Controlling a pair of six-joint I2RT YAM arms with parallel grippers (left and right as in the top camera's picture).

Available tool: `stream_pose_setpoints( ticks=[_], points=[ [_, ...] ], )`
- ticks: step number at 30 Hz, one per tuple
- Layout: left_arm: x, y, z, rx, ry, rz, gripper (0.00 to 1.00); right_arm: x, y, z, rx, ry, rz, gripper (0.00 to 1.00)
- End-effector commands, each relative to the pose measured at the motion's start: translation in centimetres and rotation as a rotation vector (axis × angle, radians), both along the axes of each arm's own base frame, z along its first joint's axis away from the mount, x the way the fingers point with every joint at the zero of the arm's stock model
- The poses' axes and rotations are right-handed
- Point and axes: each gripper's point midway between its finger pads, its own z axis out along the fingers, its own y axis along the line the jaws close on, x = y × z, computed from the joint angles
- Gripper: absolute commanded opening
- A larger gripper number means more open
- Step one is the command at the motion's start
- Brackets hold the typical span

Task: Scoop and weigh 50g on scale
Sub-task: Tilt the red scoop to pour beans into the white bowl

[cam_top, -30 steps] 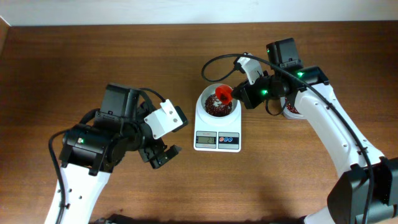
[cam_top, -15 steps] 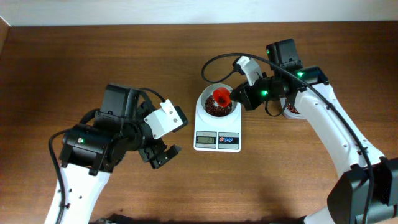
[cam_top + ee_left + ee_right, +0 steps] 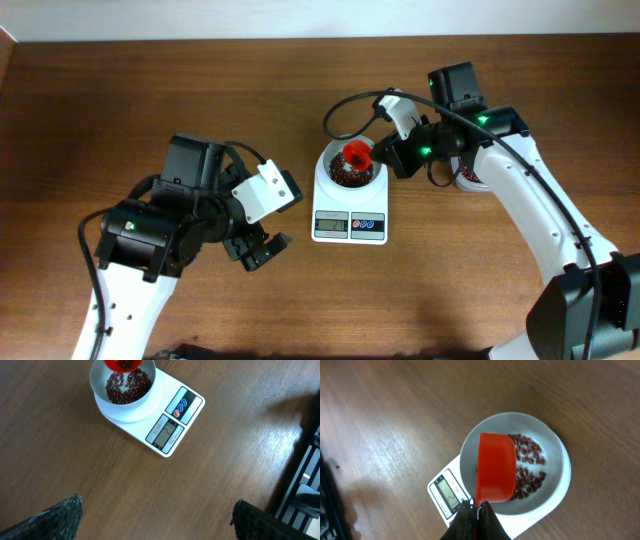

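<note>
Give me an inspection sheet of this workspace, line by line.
Surface: brown wooden table.
Job's things: scale carries a white bowl holding beans; red scoop over the bowl.
Clutter: second container with beans, partly hidden behind the right arm.
Pincers: left pincer open, empty; right pincer shut on the red scoop's handle.
Cables: black cable loops above the scale.
Surroundings: pale wall beyond the table's far edge.
</note>
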Motion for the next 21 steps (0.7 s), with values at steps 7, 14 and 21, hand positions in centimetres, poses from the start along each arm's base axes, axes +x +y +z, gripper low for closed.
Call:
stream_pose_setpoints(
  ticks=[7, 14, 21],
  points=[
    [0.2, 0.1, 0.7, -0.009, -0.020, 0.009, 0.99, 0.3, 0.1, 0.9, -0.007, -0.060, 0.017, 0.04],
    [0.2, 0.1, 0.7, -0.009, -0.020, 0.010, 0.99, 0.5, 0.0, 0.8, -0.022, -0.074, 0.018, 0.04],
    [0.2, 0.1, 0.7, -0.009, -0.020, 0.009, 0.99, 1.1, -0.6, 0.6, -0.042, -0.062, -0.046, 0.04]
  ],
)
